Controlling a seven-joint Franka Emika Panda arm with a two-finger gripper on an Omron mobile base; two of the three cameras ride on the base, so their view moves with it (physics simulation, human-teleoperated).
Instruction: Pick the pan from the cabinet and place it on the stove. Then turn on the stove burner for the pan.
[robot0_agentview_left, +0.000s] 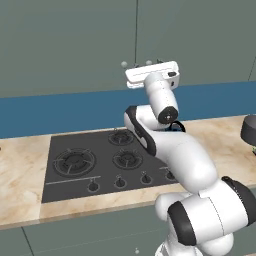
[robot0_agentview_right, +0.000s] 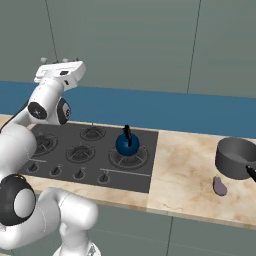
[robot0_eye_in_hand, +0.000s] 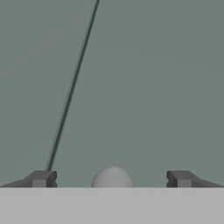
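Observation:
The cabinet (robot0_agentview_left: 75, 45) is a grey-green wall cabinet with both doors shut, so the pan is hidden. My gripper (robot0_eye_in_hand: 111, 180) is raised to the doors, open, with the right door's round pale knob (robot0_eye_in_hand: 113, 177) between its fingertips (robot0_eye_in_hand: 41, 178) and untouched. The door seam runs just left of it. In the left base view the gripper (robot0_agentview_left: 146, 67) is at the knob (robot0_agentview_left: 148, 62), with the left door's knob (robot0_agentview_left: 124, 64) beside it. The black stove (robot0_agentview_left: 65, 185) lies below on the counter, its large left stove burner (robot0_agentview_left: 75, 161) bare.
A round blue kettle (robot0_agentview_right: 127, 144) sits on the stove's right burner. A deep dark-grey pot (robot0_agentview_right: 235, 157) and a small purple vegetable (robot0_agentview_right: 219, 186) lie on the marble counter to the right. A blue backsplash runs behind the counter.

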